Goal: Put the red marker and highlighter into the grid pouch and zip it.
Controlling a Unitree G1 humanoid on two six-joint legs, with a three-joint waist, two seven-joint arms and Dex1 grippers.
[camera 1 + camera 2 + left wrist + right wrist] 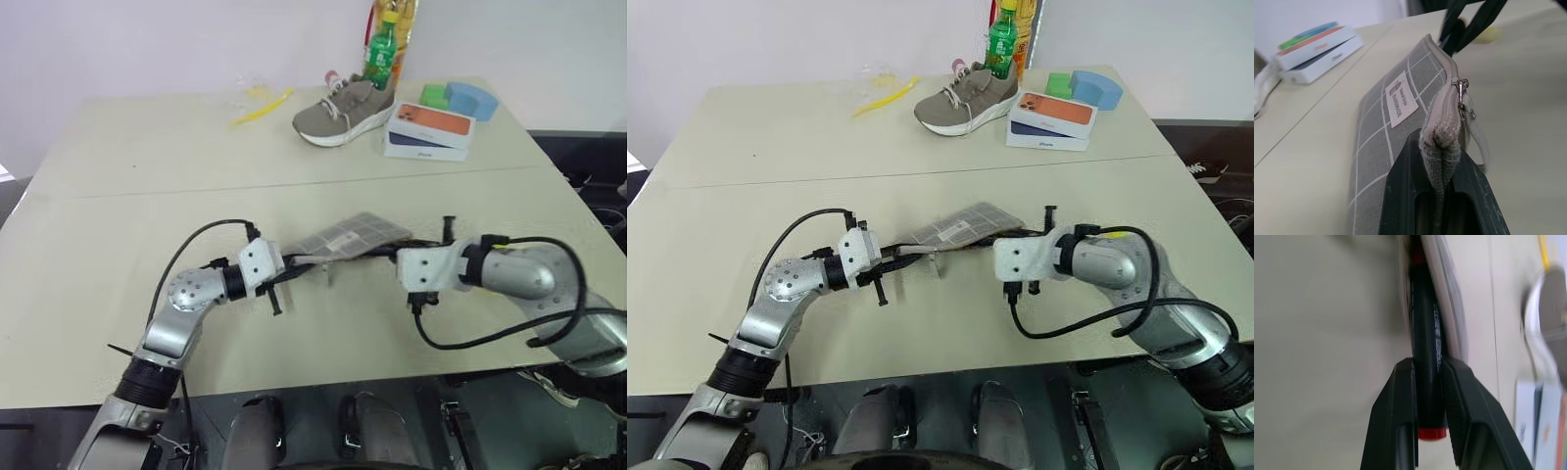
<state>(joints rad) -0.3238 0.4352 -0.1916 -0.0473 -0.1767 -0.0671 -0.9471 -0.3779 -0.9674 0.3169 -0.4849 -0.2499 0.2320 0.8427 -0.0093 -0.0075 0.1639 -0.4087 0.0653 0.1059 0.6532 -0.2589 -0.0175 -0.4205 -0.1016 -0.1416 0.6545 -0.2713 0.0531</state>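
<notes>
Left end effector (pixel 1442 196) pinching grid pouch (pixel 355 236) left end above tabletop (pixel 147 166), right end effector (pixel 1427 396) clamped on red marker (pixel 1426 357) poking into pouch's right end.

Grey sneaker (pixel 345 110), green bottle (pixel 380 51) behind, stacked boxes (pixel 428 131), blue and green blocks (pixel 460 98) (possibly foam), yellow stick (pixel 263 106)
</notes>
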